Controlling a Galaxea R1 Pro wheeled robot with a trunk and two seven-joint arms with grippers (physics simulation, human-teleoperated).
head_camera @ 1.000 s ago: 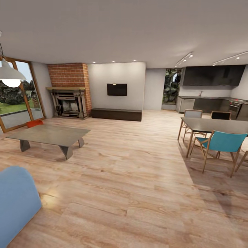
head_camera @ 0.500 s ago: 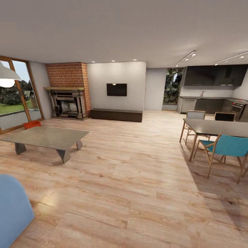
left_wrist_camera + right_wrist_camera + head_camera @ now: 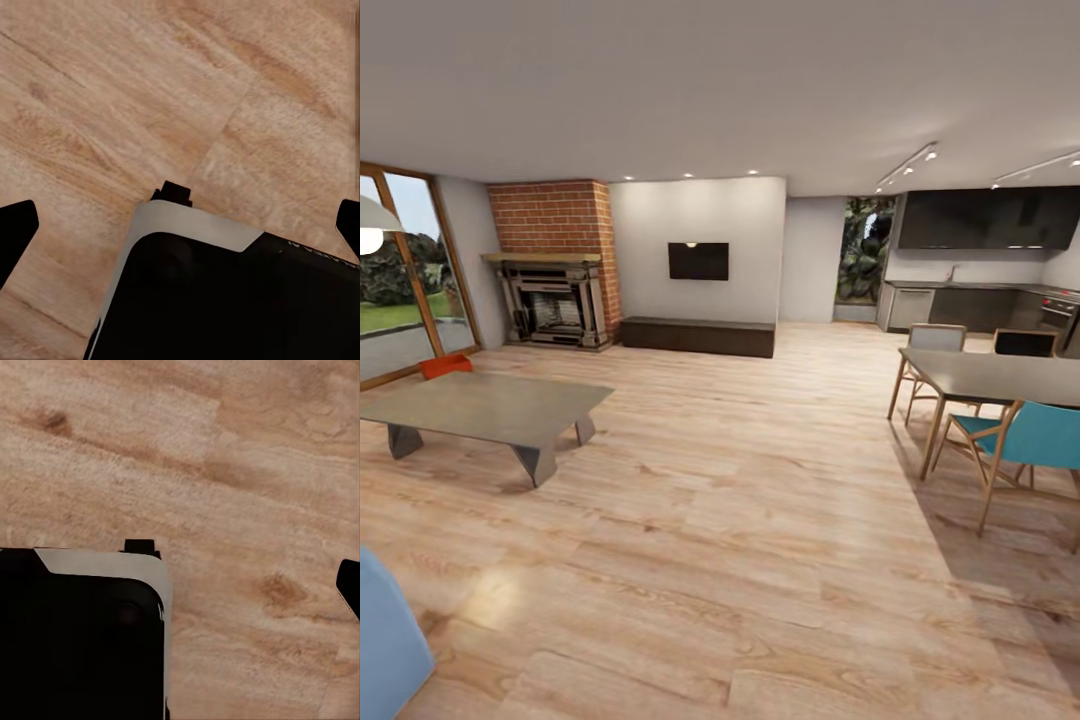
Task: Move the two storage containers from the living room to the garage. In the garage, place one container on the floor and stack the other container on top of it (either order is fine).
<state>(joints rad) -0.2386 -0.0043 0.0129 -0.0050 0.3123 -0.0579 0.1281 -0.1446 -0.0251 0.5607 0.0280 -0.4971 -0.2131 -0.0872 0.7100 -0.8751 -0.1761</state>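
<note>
One of the storage containers [image 3: 444, 366], an orange-red bin, sits on the wood-plank floor at the far left of the head view, behind a low grey coffee table [image 3: 490, 408] and near the glass garden doors [image 3: 400, 280]. The table's top hides its lower part. My left gripper [image 3: 180, 225] hangs open over the planks, with dark fingertips [image 3: 15, 232] at both edges of the left wrist view and nothing between them. My right gripper [image 3: 180, 585] also looks open and empty; one fingertip [image 3: 349, 585] shows in the right wrist view. My dark base lies below both.
A brick chimney [image 3: 550, 215] and stone fireplace [image 3: 555, 305] stand at the back left, beside a low dark bench [image 3: 698, 336]. A dining table [image 3: 1000, 375] with a teal chair [image 3: 1040, 435] is on the right. A blue seat [image 3: 385, 640] fills the near left corner.
The whole head view has shifted: table, container and blue seat slid left, dining chairs slid right, so the camera moved. Nothing in the room itself moved.
</note>
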